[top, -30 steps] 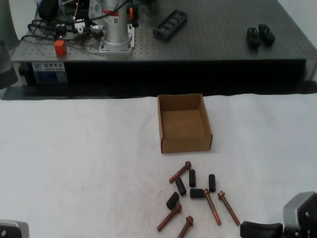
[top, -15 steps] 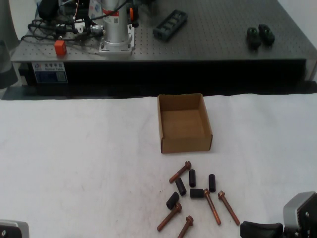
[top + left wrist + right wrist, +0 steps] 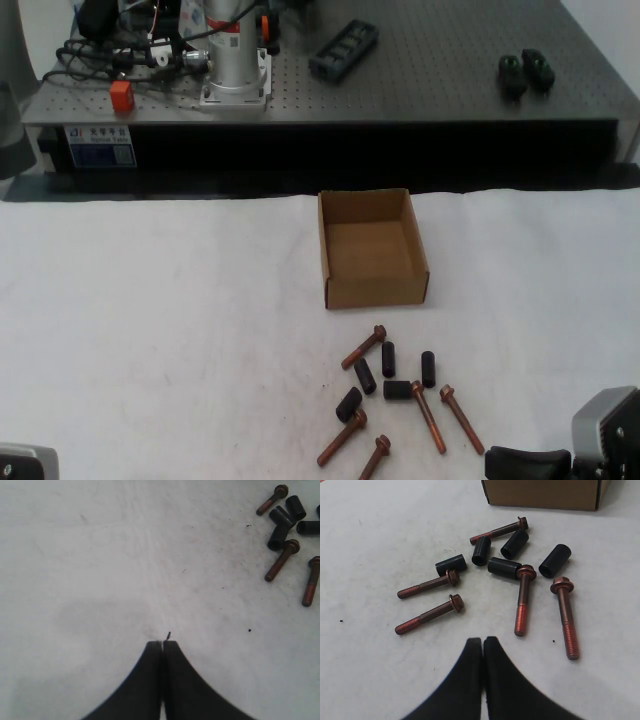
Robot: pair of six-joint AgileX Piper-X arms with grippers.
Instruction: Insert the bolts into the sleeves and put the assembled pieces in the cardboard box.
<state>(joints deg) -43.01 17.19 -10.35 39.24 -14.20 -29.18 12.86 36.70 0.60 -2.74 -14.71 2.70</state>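
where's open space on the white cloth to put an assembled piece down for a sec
The widest bare patch is the cloth left of the box, out to the left gripper. Cloth right of the box is bare too. Crowded: just in front of the box, where bolts and sleeves lie scattered toward the right gripper.

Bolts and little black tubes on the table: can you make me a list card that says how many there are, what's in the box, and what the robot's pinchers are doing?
bolts: five, copper-coloured, lying loose on the white bench cover
sleeves: five, black, mixed among the bolts
joined so far: none
cardboard box: open, nothing seen inside, just beyond the pile
left gripper: shut, holding nothing
right gripper: shut, holding nothing, close to the pile
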